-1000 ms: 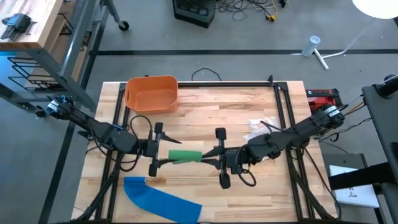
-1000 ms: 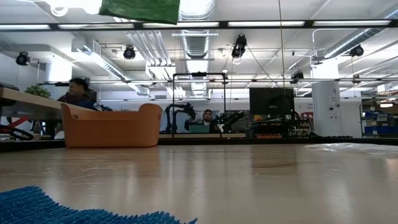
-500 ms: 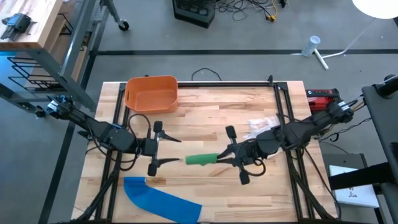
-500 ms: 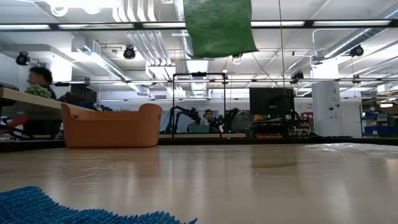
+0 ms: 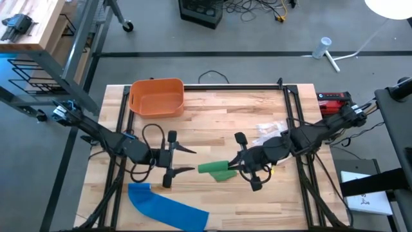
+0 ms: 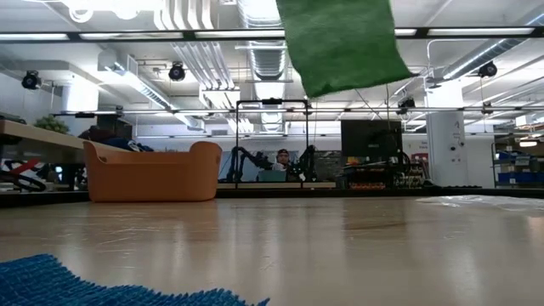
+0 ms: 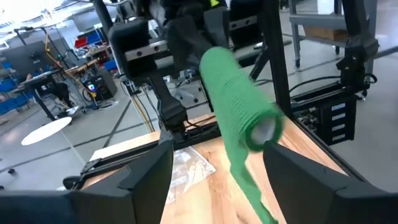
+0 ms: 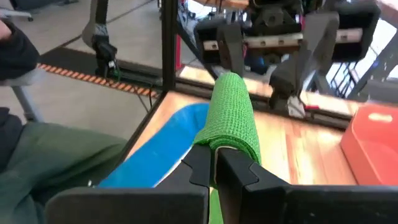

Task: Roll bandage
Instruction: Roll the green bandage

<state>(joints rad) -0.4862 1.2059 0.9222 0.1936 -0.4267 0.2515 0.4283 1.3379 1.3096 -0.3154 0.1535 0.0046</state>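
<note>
You have the orange plastic bin (image 5: 156, 96) far left, the blue knitted cloth (image 5: 168, 207) near left, and the green rolled bandage (image 5: 215, 169) between the grippers.

One green bandage (image 5: 215, 169), one blue bandage (image 5: 168, 205) (flat), one orange bin (image 5: 156, 96).

A: Light's bright and even here, pouring from the ceiling strip lights (image 6: 476, 32) straight above the orange basket (image 6: 153, 172), and the tabletop (image 6: 340, 246) in front of that basket takes a soft sheen.

B: Shadows under the arms are faint. The green bandage roll (image 7: 239, 112) is sharp enough, and the blue cloth (image 6: 51, 285) nearest the lens is in focus.
</note>
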